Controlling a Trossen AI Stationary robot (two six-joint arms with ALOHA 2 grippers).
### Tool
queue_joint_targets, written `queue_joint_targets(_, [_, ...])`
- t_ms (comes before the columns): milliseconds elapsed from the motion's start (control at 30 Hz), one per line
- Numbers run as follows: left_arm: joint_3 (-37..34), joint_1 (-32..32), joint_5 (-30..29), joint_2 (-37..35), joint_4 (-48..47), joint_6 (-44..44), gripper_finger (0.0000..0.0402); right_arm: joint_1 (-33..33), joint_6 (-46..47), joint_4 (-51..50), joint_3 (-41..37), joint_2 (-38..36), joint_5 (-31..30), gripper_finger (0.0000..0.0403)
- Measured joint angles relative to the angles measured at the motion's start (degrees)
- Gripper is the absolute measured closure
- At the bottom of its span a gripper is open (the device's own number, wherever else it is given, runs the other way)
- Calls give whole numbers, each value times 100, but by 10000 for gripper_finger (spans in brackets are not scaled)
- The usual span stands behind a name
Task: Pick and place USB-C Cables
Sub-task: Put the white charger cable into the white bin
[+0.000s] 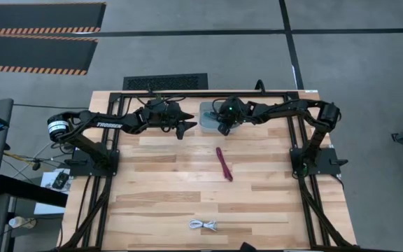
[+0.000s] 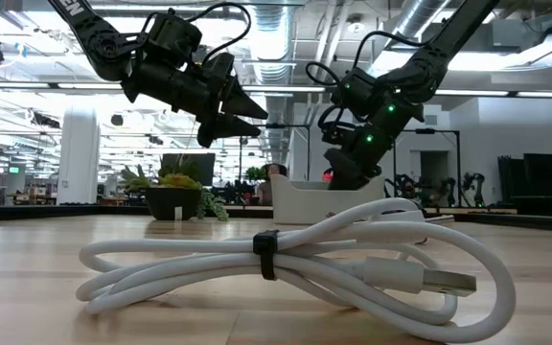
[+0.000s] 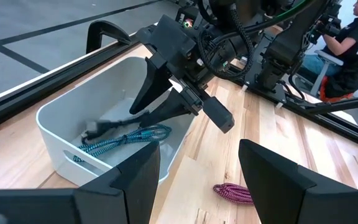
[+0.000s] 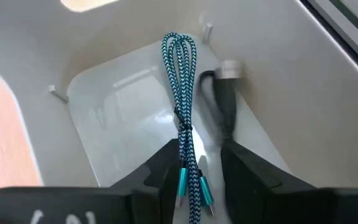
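Wooden planks formed the table, which stood on a grey floor, and a white bin sat at its far edge near the middle. Over that bin the right gripper pointed down into it, its fingers parted a little, with the teal cable lying between them on the bin floor and the black cable just beside it to one side; the black cable appeared blurred, and neither cable looked pinched. The left wrist view showed both cables resting inside the bin beneath that gripper. Just left of the bin, the left gripper hung above the table with its fingers spread and nothing between them. On the bare planks near the middle of the table lay the maroon-magenta cable, well apart from both grippers. At the near edge lay the white coiled cable, bound by a dark tie, close to the low camera. Beyond the table a small green potted plant stood just left of the middle, and a seated person showed in the room behind.
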State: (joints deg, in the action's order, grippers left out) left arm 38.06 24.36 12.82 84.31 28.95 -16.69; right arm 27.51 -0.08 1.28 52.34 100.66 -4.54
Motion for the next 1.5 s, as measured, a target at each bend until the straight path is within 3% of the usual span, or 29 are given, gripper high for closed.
queue_joint_targets(600, [0, 0, -8, 0, -2, 0, 194, -11, -31, 17, 430, -7, 7, 238])
queue_joint_targets(867, [0, 0, 286, 0, -2, 14, 194, -31, -41, -715, 980, -176, 24, 236])
queue_joint_targets(1200, [2, -72, 1066, 0, 142, 122, 194, -119, 5, -1544, 1082, -1586, 160, 236])
queue_joint_targets(1500, [4, -996, 1351, 0, 614, 717, 194, -699, 226, -2843, 1082, -3078, 174, 238])
